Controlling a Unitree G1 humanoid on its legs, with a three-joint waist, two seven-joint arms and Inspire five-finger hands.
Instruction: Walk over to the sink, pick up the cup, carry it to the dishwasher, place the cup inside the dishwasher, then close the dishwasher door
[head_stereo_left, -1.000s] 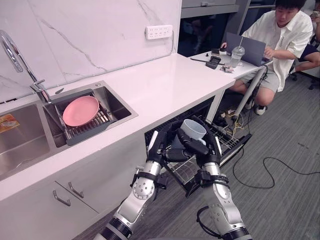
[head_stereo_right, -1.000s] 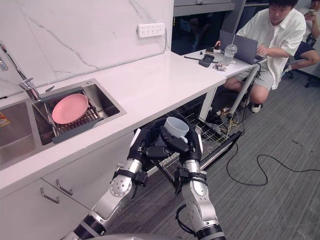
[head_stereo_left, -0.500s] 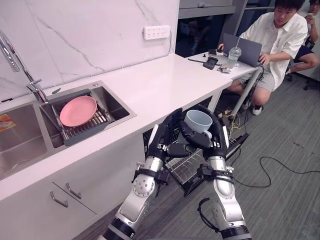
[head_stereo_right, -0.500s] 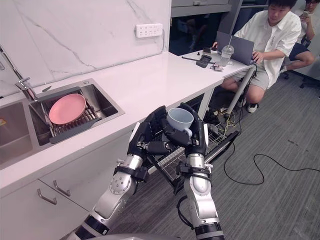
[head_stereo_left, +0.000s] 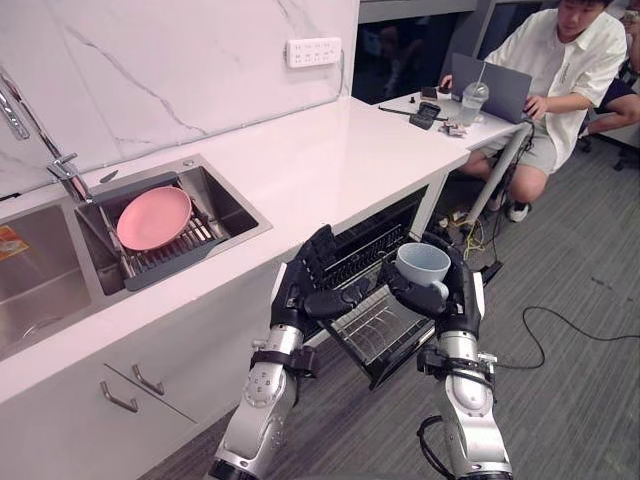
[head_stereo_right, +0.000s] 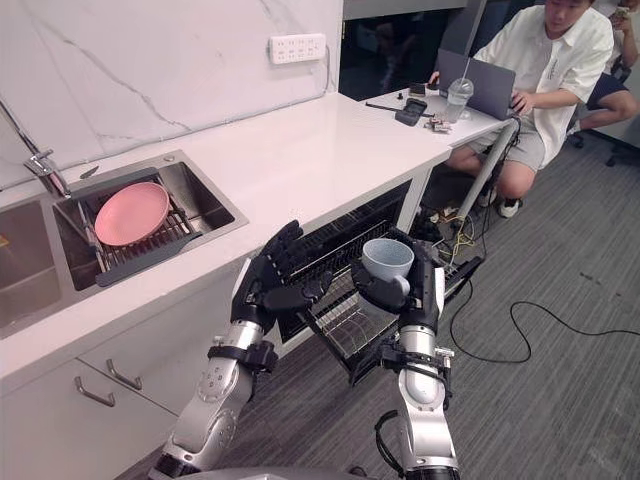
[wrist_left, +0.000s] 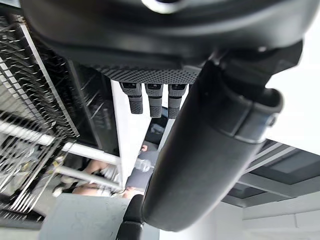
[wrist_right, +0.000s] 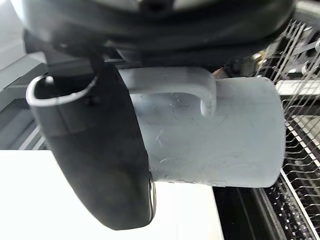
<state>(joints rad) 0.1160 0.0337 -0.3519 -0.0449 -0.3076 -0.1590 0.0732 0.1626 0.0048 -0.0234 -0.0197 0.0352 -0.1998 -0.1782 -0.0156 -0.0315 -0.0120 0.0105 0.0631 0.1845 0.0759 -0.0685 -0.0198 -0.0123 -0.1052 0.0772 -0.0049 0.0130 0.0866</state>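
My right hand (head_stereo_left: 455, 300) is curled round the cup (head_stereo_left: 422, 262), fingers wrapped about the wall and thumb laid across the side; the right wrist view shows the pale grey cup (wrist_right: 215, 145) lodged under my palm, its handle tucked against the hand beside the thumb. The cup stands upright; its long axis runs near vertical, mouth opening upward with the rim a little tipped my way, so that I see into it from the head views; the handle points back toward my own wrist.

I hold it in the air in front of the white counter (head_stereo_left: 330, 160), above the pulled-out wire rack (head_stereo_left: 372, 330) of the dishwasher; the dishwasher door (head_stereo_left: 400, 372) lies folded down under the rack; the cup touches neither.

My left hand (head_stereo_left: 300, 290) hangs just beside the cup at about the same height; its fingers are spread and nearly straight, holding nothing, the thumb stretched toward my right hand; whether they touch I cannot tell.

Farther to my left the sink (head_stereo_left: 228, 200) holds a drainer with a pink plate (head_stereo_left: 153, 218); beyond the counter's end a person (head_stereo_left: 560, 60) sits at a laptop (head_stereo_left: 508, 95).
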